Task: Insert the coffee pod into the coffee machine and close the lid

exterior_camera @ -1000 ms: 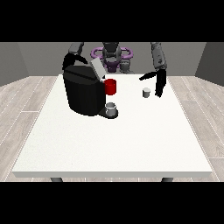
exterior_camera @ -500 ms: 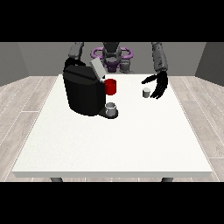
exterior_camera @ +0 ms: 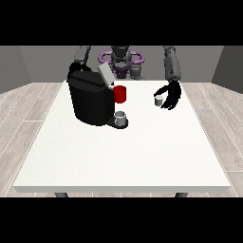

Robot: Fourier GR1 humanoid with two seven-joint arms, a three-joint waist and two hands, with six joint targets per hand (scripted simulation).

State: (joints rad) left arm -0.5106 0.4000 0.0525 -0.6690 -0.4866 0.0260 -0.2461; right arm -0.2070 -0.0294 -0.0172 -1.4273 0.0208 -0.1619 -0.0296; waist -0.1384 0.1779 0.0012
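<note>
White and wide, the desk (exterior_camera: 123, 156) carries one black coffee machine (exterior_camera: 90, 99) toward the view's left, its grey lid (exterior_camera: 106, 74) tilted up and open. One red part (exterior_camera: 120, 94) juts from the machine's front, and one small grey cup (exterior_camera: 121, 117) stands on the machine's base just below it. One coffee pod (exterior_camera: 159, 100), small, pale grey and upright, stands on the desk well apart from the machine, toward the view's right. One hand (exterior_camera: 172, 95) shows at the view's right, just beside the pod with its black fingers spread and loosely curved toward it, holding nothing; whether they touch the pod cannot be told. No object lies between pod and machine. Behind the machine, the arm (exterior_camera: 81, 58) at the view's left comes down, its hand hidden by the machine's body.
</note>
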